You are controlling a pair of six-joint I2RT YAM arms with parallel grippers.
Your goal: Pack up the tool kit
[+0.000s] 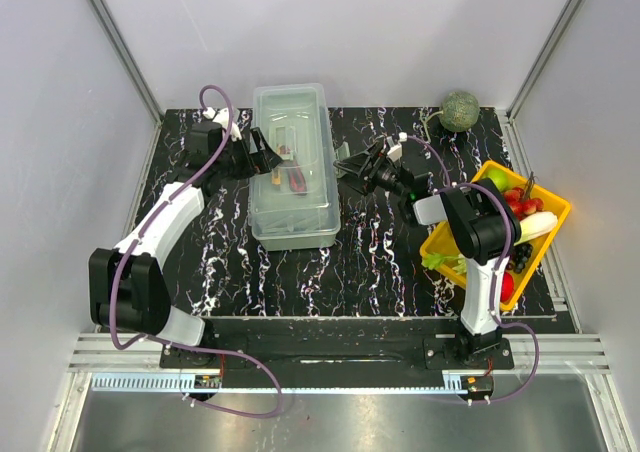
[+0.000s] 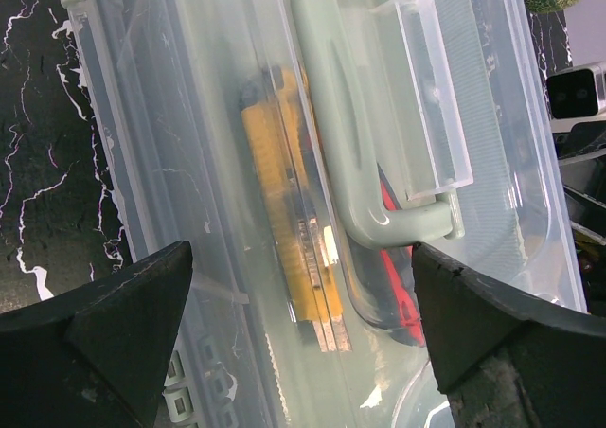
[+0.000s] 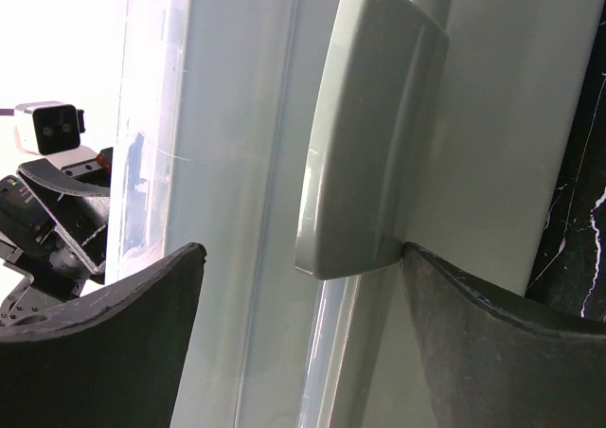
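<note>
Left end effector [image 2: 301,253] at near-to-far toolbox [image 1: 290,177]

Blurred under lid [image 2: 502,115]: yellow knife [image 2: 284,220]; red pliers [image 2: 405,310] hidden by handle [image 2: 327,115]; toolbox [image 3: 492,115] cropped.

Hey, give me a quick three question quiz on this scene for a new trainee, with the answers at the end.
1. True or false: the clear lid is down on the toolbox.
2. Which claw has the toolbox's side latch between its fingers? A left, B right, C neither.
3. Fill in: in the left wrist view, a ___ knife shows through the lid next to the handle.
Key: 1 true; 2 B, the right claw; 3 yellow.
</note>
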